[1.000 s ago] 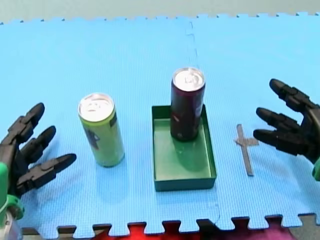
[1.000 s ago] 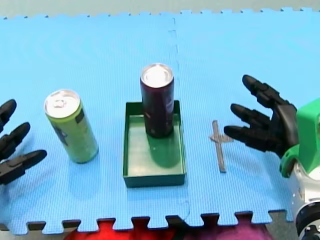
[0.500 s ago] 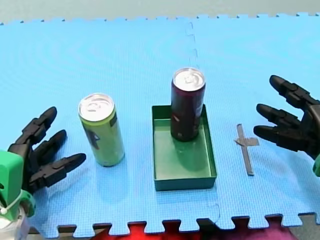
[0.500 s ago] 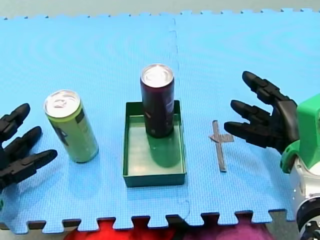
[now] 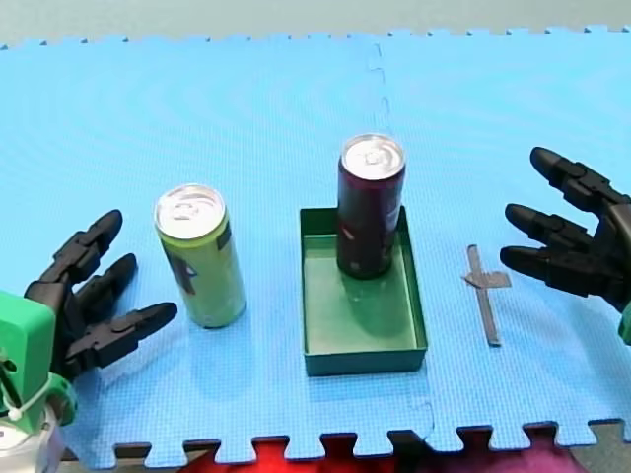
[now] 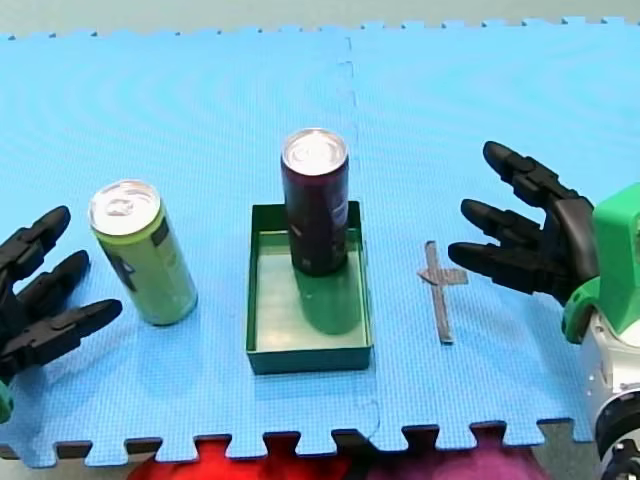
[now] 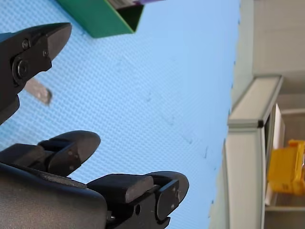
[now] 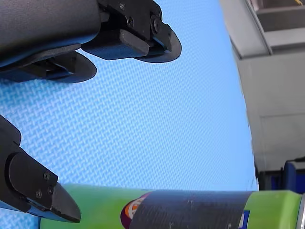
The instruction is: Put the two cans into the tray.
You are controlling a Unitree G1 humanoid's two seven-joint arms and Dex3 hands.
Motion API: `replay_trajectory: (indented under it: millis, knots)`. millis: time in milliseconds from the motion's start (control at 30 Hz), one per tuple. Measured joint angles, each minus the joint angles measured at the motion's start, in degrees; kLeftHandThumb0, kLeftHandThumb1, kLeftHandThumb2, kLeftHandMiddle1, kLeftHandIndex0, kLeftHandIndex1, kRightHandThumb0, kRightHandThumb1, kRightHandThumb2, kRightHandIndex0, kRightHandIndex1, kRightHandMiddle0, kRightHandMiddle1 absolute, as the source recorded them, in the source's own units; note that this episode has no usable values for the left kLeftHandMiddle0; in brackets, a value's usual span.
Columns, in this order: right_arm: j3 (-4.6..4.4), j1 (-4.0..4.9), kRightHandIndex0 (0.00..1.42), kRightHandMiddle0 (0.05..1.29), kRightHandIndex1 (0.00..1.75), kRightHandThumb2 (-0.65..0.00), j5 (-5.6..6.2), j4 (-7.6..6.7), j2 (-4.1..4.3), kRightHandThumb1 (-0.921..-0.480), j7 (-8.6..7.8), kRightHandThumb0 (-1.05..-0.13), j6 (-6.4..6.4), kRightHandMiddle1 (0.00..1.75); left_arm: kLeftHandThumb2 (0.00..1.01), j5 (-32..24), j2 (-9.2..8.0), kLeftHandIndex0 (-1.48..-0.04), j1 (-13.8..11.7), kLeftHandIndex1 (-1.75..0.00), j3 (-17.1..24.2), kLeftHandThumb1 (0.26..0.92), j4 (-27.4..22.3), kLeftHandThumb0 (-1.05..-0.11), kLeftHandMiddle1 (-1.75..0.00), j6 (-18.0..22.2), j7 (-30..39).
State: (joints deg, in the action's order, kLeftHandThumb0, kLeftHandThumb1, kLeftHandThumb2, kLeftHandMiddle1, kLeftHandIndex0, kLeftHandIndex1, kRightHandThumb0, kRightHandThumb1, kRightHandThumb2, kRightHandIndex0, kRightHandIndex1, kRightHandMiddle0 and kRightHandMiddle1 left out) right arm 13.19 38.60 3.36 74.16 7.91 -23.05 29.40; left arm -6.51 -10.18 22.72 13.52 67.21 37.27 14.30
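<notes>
**One can in, one still to go**

I judged the job about half done. The dark purple aluminium can [image 5: 370,207] stood upright inside the shallow green rectangular tray [image 5: 365,363], at its far end, with the near part of the tray floor free. The lime-green aluminium can [image 5: 200,256] stood upright on the blue foam mat [image 5: 246,108], just left of the tray and not touching it, so that one was left to move.

My left hand [image 5: 87,307] was near the green can on its outer side, fingers uncurled and holding nothing. My right hand [image 5: 577,246] was out beyond the grey tape cross [image 5: 485,294] to the tray's right, likewise uncurled and empty.

The head views gave me the whole layout. The second wrist view added the green can's side with its dark label band, close to black fingers [image 8: 128,33] but not touched by them. The first wrist view caught a corner of the tray, and past the mat's edge a yellow object [image 7: 286,167].
</notes>
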Motion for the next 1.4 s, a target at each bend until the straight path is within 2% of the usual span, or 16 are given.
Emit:
replay_trajectory:
  millis: [633, 833, 933, 1133, 1400]
  knots:
    - [-0.45, 0.02, 0.53, 0.39, 0.0, -0.001, -0.09, 0.0, 0.0, -0.644, 0.54, -0.766, 0.21, 0.0, 0.02, -0.2, 0.46, -0.38, 0.7, -0.01, -0.1, 0.698, 0.4, -1.048, 0.0, 0.5, 2.7]
    - [-0.49, 0.02, 0.53, 0.39, 0.0, -0.001, -0.09, 0.0, 0.0, -0.645, 0.69, -0.773, 0.3, 0.0, 0.01, -0.4, 0.42, -0.38, 0.7, 0.0, -0.4, 0.698, 0.1, -1.048, 0.0, 0.3, 5.5]
    - [-0.52, 0.02, 0.53, 0.39, 0.0, 0.0, -0.11, 0.0, 0.0, -0.645, 0.83, -0.777, 0.32, 0.0, 0.01, -0.7, -0.18, -0.38, 0.4, 0.0, -0.6, 0.701, -0.8, -1.048, 0.0, 0.1, 8.6]
    - [-0.51, 0.03, 0.53, 0.39, 0.0, 0.0, -0.1, 0.03, 0.05, -0.645, 0.87, -0.778, 0.38, 0.0, 0.01, -2.5, -2.69, -0.38, -3.2, 0.0, -0.7, 0.716, -6.8, -1.048, 0.0, -0.6, 15.0]
    - [-0.57, 0.02, 0.54, 0.39, 0.0, 0.0, -0.12, 0.03, -0.01, -0.646, 0.91, -0.775, 0.38, 0.0, 0.03, -5.0, -3.34, -0.37, -8.5, 0.0, -1.0, 0.765, -16.9, -1.048, 0.0, -1.4, 19.6]
